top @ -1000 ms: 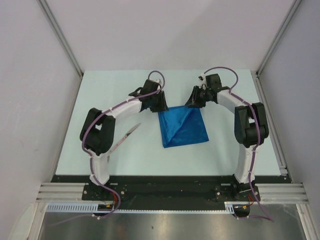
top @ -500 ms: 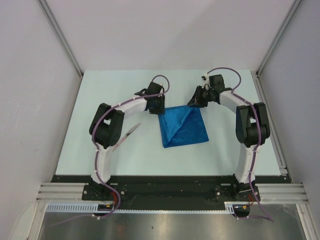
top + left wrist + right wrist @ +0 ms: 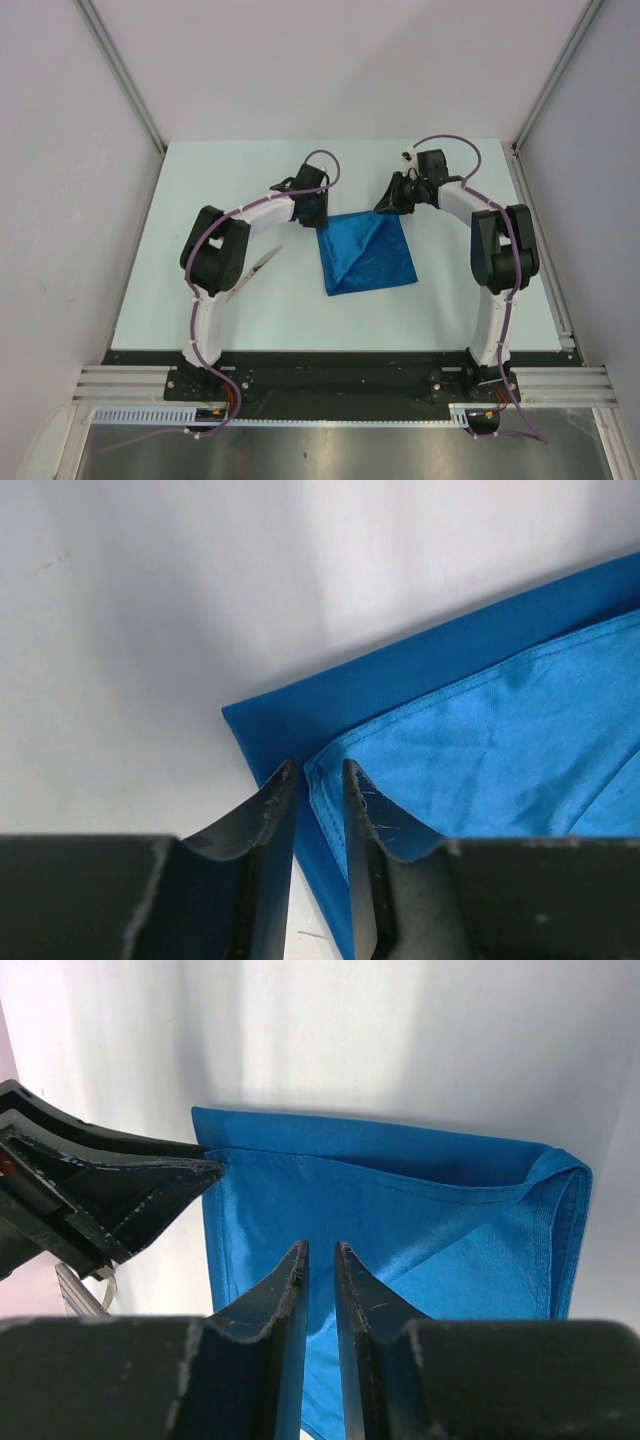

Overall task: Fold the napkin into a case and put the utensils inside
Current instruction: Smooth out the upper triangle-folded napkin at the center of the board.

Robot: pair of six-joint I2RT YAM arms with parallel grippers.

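The folded napkin (image 3: pixel 366 255) lies flat on the bench (image 3: pixel 300 325), one far corner under the left tool (image 3: pixel 318 768) and the other under the right tool (image 3: pixel 320 1247), both narrowly parted, a pinch impossible to tell, while the utensils (image 3: pixel 262 268) lie partly under the left arm.

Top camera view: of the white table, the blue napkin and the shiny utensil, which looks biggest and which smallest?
1. table, by far the largest
2. napkin
3. utensil, smallest; the left arm hides part of it, so its full length is unsure, but it looks clearly slimmer than the napkin.
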